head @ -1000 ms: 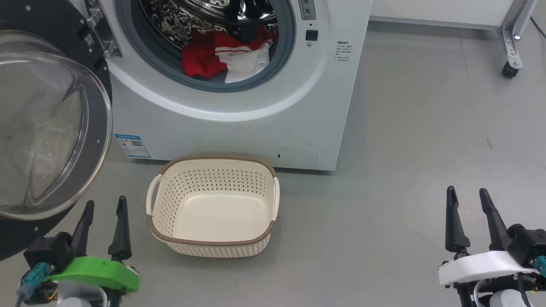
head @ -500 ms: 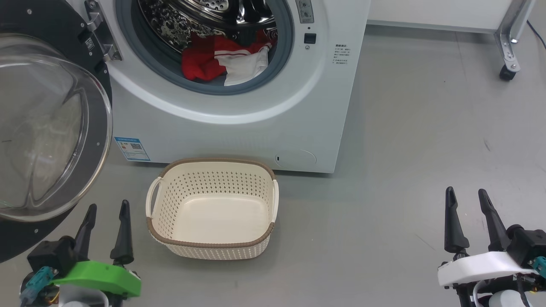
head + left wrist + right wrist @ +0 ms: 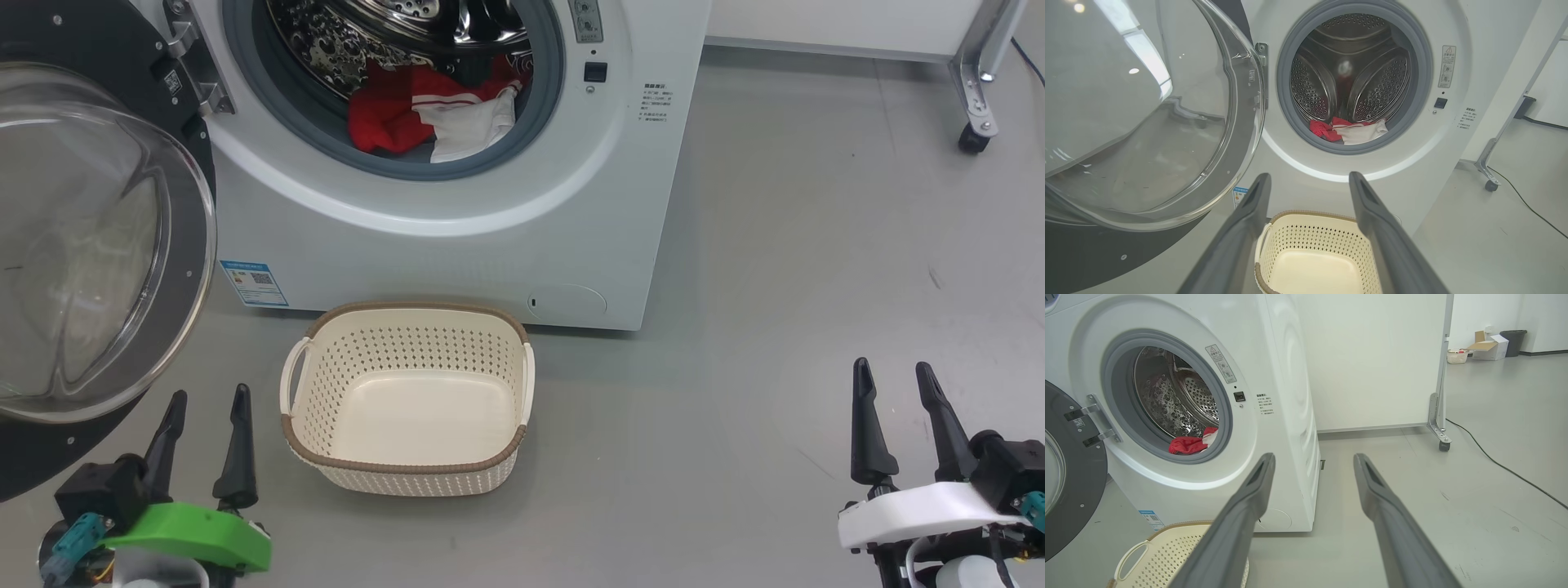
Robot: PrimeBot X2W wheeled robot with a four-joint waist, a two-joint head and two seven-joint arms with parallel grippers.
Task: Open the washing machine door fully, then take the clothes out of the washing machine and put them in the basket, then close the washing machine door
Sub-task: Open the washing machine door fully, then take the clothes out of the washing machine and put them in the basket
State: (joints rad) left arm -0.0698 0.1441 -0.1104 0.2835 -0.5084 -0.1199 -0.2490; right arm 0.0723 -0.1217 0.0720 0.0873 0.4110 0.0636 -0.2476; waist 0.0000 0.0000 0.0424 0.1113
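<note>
Two dark long-fingered hands, left hand and right hand: both spread wide, empty, parked low over the grey floor, well short of the perforated steel drum. One large round black-rimmed glass washing machine door, swung out left, likely enough for clear reach. One big white front-loading washing machine. One small cream perforated plastic basket, empty, just in front for a short drop. One heap of bright red and white fabric clothes at the drum's front lip; garment count unclear.
</note>
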